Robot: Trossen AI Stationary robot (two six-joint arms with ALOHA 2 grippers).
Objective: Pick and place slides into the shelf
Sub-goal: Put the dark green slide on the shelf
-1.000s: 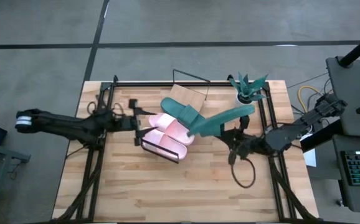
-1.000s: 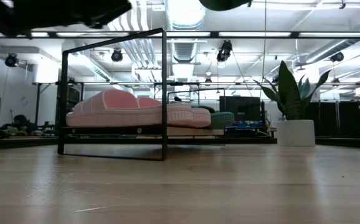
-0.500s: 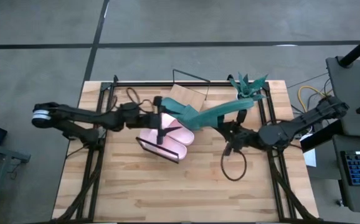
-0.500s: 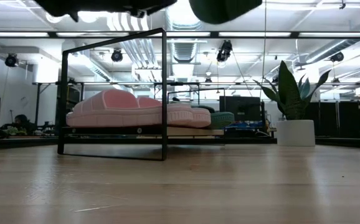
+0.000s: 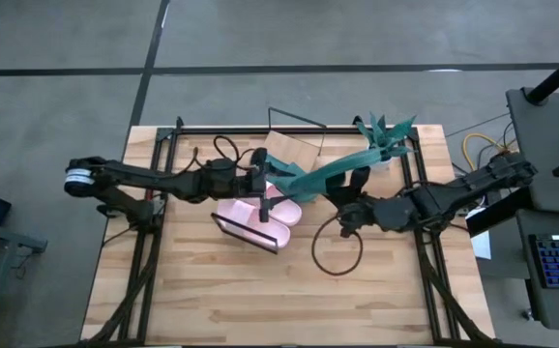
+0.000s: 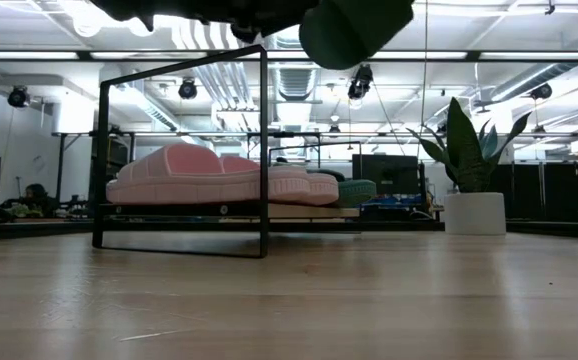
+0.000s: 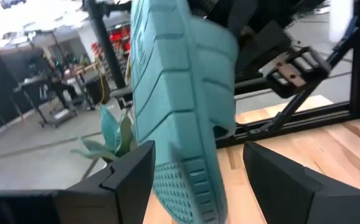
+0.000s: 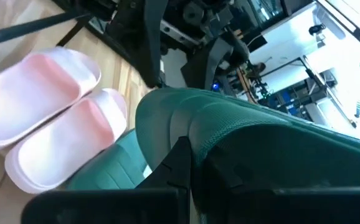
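Two pale pink slides [image 5: 253, 210] lie side by side on the shelf [image 5: 295, 147], a light-wood board in a black wire frame. A dark teal slide [image 5: 278, 168] lies on the board beyond them. My right gripper [image 5: 357, 187] is shut on a second teal slide [image 5: 333, 171] and holds it in the air over the shelf. My left gripper [image 5: 264, 187] is open; its fingers [image 7: 129, 177] stand on either side of that slide's left end [image 7: 186, 118]. I cannot tell whether they touch it. My right gripper pinches the teal slide between its two fingers [image 8: 181, 163] by its side edge, near the middle. The fingers come nearly level from the table's right. The slide is lifted clear and reaches left over the shelf, tilted on its side.
A potted plant [image 5: 386, 137] stands at the far right of the table, close behind the held slide. A black cable loop [image 5: 338, 246] hangs from my right arm over bare tabletop [image 5: 260, 290]. The shelf's wire frame [image 6: 263, 150] rises above the board.
My left gripper has travelled toward the table's right, over the pink slides, until its open fingers flank the held slide's left end. My right gripper has shifted toward the far edge with the teal slide, which stays clear of the shelf.
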